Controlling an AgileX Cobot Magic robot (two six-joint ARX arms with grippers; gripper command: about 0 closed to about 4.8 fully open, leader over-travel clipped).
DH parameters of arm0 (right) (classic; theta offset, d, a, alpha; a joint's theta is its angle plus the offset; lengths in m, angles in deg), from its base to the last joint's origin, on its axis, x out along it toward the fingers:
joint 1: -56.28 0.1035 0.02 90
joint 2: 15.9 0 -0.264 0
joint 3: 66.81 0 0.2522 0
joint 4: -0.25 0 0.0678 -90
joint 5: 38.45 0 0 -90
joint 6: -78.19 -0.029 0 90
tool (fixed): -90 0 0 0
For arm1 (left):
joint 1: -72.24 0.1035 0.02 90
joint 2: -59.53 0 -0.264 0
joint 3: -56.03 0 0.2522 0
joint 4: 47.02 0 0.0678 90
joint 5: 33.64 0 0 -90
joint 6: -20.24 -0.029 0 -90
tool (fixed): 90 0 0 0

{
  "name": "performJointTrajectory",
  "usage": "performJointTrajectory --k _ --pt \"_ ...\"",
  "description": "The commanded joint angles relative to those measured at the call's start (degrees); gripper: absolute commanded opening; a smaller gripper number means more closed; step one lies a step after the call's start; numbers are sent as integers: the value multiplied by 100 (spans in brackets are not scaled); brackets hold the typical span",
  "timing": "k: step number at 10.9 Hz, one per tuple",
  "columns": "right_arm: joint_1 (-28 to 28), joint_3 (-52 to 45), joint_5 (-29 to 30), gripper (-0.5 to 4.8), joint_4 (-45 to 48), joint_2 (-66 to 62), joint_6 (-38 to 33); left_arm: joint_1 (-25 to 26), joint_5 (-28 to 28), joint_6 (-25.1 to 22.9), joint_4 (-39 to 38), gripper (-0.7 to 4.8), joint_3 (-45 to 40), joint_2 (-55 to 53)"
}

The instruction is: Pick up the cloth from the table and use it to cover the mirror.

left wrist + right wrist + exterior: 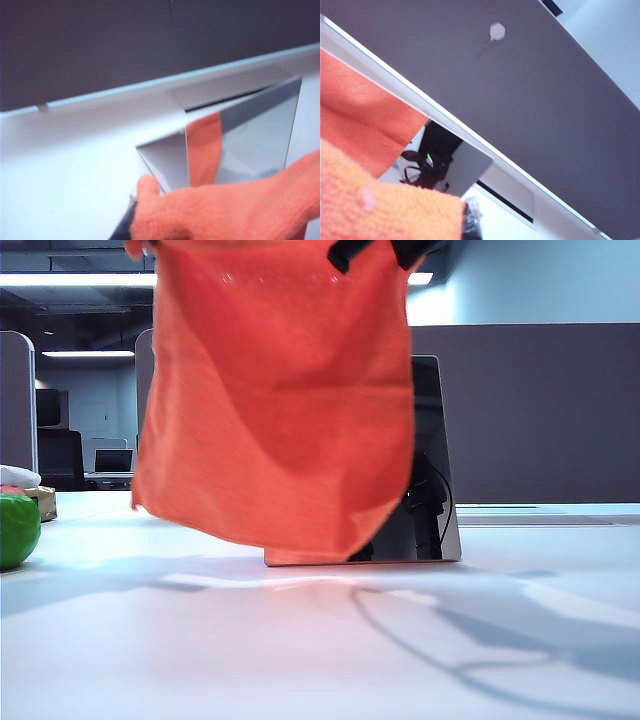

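Orange ribbed microfibre cloth [275, 400] hangs above the smooth white table [320, 640], draped in front of the upright frameless mirror [435, 490], which stands on the tabletop and is mostly hidden in the exterior view. A grey fabric partition panel [540, 410] runs behind; a green round object [18, 528] sits at the table's left edge. Left gripper [131, 220] and right gripper [470, 220], at the cloth's upper corners, are each clamped together on the cloth.
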Motion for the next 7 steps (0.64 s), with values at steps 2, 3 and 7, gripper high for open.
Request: performJointTrajectory --k 2,3,7 --pt "-807 26 39 -2 -74 50 -9 -7 463 103 649 -6 24 -675" --pt "-940 26 192 -2 -136 72 -9 -7 507 116 863 -6 24 -748" --pt "-1497 28 686 -2 -195 114 0 -7 1034 264 1543 -6 28 -1469"
